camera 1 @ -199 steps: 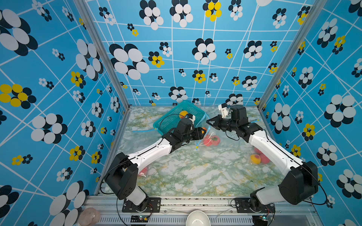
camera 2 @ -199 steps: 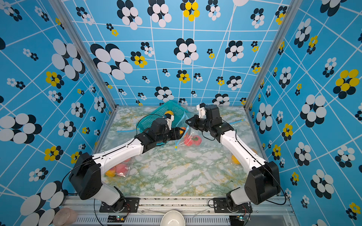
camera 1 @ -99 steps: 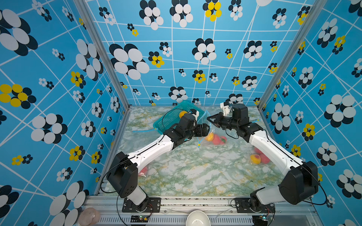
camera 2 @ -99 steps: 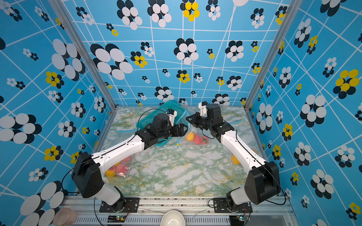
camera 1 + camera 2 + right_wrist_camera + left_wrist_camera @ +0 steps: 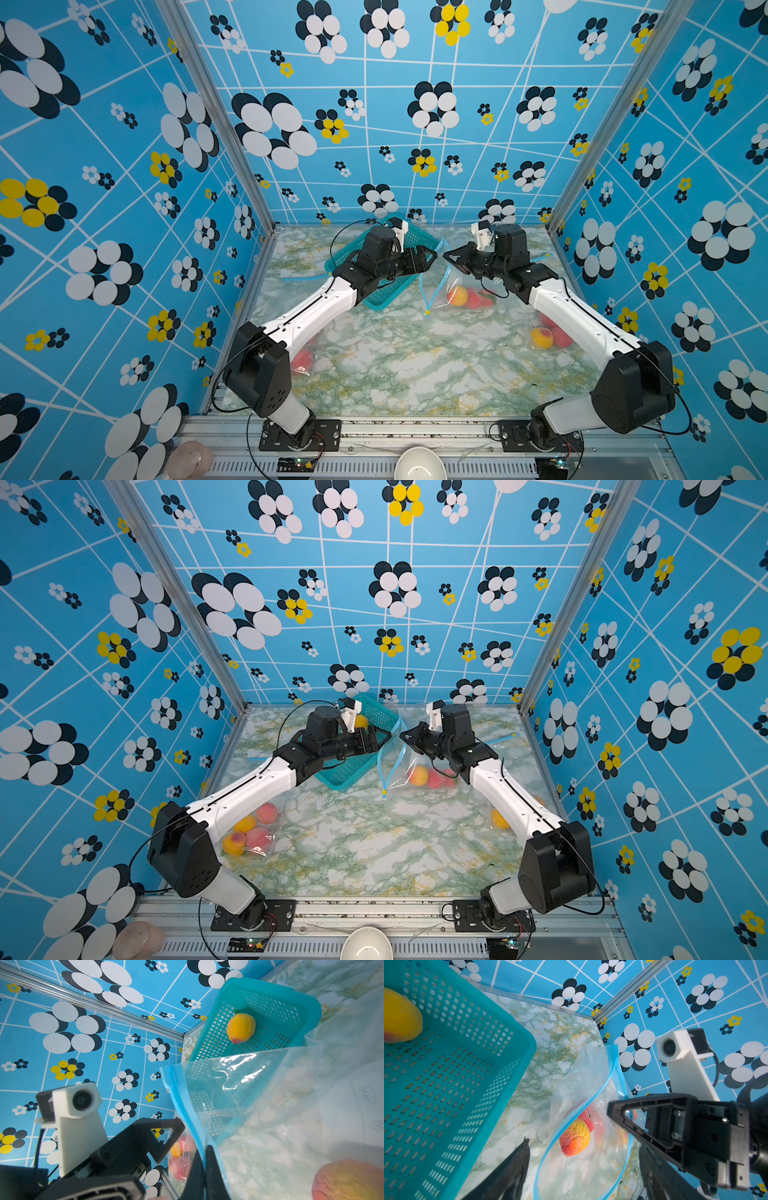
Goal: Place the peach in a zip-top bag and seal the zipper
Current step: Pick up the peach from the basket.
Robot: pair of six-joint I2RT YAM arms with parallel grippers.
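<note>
Right end effector point(image 5: 446, 254) pinches the zip-top bag point(image 5: 583, 1076) holding a peach point(image 5: 574, 1139)

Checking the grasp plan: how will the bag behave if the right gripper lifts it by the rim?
Likely floppy: the bag sags and creases below the right gripper, shut on its blue rim. Probably bottom-heavy, since peaches lie in its low end. The open mouth may twist, as the rim curves loosely.

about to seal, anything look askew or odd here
The teal perforated plastic basket lies diagonal to the marble table, and the clear zip-top bag's blue zipper gapes open, pinched only by the right fingers.
</note>
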